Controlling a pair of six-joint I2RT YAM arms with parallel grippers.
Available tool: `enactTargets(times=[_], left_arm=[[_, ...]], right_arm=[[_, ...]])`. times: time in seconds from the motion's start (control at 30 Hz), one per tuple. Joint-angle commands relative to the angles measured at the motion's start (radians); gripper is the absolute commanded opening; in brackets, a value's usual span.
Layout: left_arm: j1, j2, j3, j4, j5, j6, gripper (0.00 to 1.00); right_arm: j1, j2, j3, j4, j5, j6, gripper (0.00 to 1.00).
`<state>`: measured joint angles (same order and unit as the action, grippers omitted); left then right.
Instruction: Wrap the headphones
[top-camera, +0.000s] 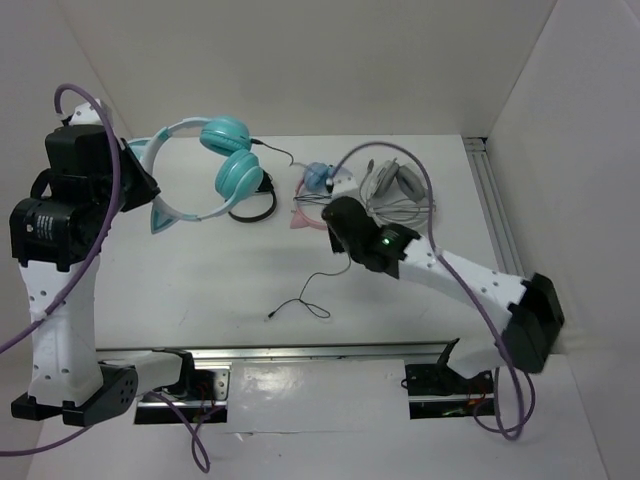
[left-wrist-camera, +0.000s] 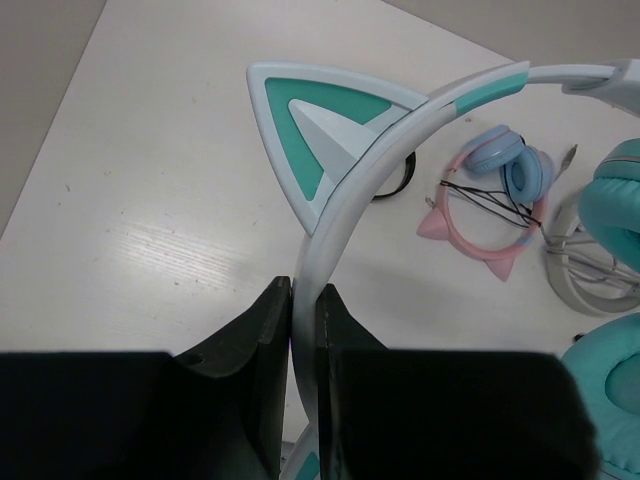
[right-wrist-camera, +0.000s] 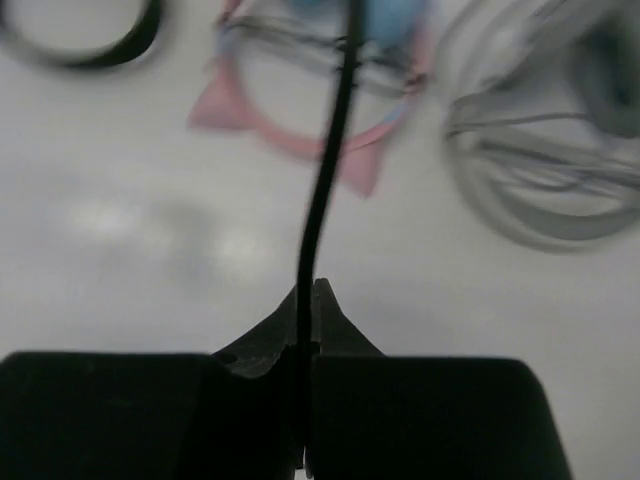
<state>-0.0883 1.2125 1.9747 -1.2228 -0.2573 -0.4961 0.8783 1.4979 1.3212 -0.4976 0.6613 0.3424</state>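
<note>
The teal headphones (top-camera: 226, 158) with a pale headband hang above the table at the back left. My left gripper (top-camera: 148, 186) is shut on the headband; in the left wrist view my gripper (left-wrist-camera: 303, 300) pinches the band just below a teal cat ear (left-wrist-camera: 322, 128), with the teal cups (left-wrist-camera: 618, 200) at the right edge. My right gripper (top-camera: 336, 216) is shut on the thin black cable (right-wrist-camera: 325, 180) near the table's middle; in the right wrist view my gripper (right-wrist-camera: 308, 296) has the cable running up from its closed tips. The cable's loose end (top-camera: 300, 304) trails on the table.
The pink cat-ear pair (top-camera: 310, 196) and the grey-white pair (top-camera: 395, 188) lie at the back centre, beyond my right gripper. A black ring (top-camera: 252, 206) lies under the teal cups. White walls close in the left, back and right; a metal rail (top-camera: 495, 215) runs along the right.
</note>
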Motion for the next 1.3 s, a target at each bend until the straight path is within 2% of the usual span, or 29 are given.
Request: enactTargets(times=[0.0,0.03,0.07,0.1,0.13,0.2,0.23,0.3,0.4,0.43,0.53,0.63,0.73,0.77,0.83,0.97,1.1,1.27], left_arm=[[0.001,-0.015,0.042,0.117,0.016,-0.009,0.0],[0.001,-0.014,0.053,0.117,0.032,-0.009,0.0],[0.001,-0.014,0.064,0.108,0.032,-0.009,0.0],[0.001,-0.005,0.078,0.108,0.032,-0.009,0.0],[0.001,-0.005,0.078,0.099,0.023,-0.009,0.0],[0.001,-0.005,0.088,0.098,0.035,-0.009,0.0],[0.001,-0.005,0.099,0.098,0.058,-0.009,0.0],[0.001,-0.014,0.111,0.098,0.082,-0.021,0.0],[0.001,-0.005,0.174,0.098,0.193,-0.058,0.0],[0.001,-0.005,0.187,0.098,0.267,-0.073,0.0],[0.001,0.039,0.207,0.117,0.4,-0.073,0.0],[0.001,0.062,0.182,0.141,0.498,-0.085,0.0],[0.001,0.062,0.159,0.183,0.59,-0.105,0.0],[0.001,0.062,0.159,0.195,0.619,-0.117,0.0],[0.001,0.062,0.188,0.207,0.644,-0.134,0.0],[0.001,0.062,0.188,0.253,0.725,-0.209,0.0],[0.001,0.082,0.222,0.263,0.734,-0.231,0.0],[0.001,0.1,0.28,0.249,0.699,-0.231,0.0]], right_arm=[[-0.01,-0.343,-0.192,0.33,-0.514,-0.111,0.0],[-0.092,-0.397,-0.267,0.414,-0.926,-0.121,0.02],[-0.105,-0.425,-0.248,0.441,-0.951,-0.108,0.02],[-0.081,-0.426,-0.199,0.319,-0.889,-0.123,0.02],[-0.062,-0.401,-0.092,0.233,-0.656,-0.147,0.0],[-0.027,-0.349,-0.047,0.101,-0.469,-0.18,0.0],[-0.027,-0.349,-0.047,0.09,-0.392,-0.193,0.0],[-0.041,-0.367,-0.101,0.143,-0.391,-0.194,0.0],[-0.076,-0.378,-0.22,0.249,-0.472,-0.224,0.0],[-0.099,-0.378,-0.252,0.266,-0.517,-0.233,0.0],[-0.136,-0.308,-0.264,0.298,-0.62,-0.253,0.0],[-0.157,-0.254,-0.264,0.332,-0.62,-0.266,0.0],[-0.228,-0.232,-0.304,0.378,-0.667,-0.266,0.0],[-0.277,-0.232,-0.329,0.398,-0.728,-0.254,0.0],[-0.326,-0.223,-0.356,0.473,-0.802,-0.234,0.0],[-0.326,-0.211,-0.378,0.548,-0.891,-0.233,0.0],[-0.317,-0.22,-0.399,0.597,-0.902,-0.233,0.0],[-0.317,-0.22,-0.399,0.622,-0.988,-0.233,0.05]])
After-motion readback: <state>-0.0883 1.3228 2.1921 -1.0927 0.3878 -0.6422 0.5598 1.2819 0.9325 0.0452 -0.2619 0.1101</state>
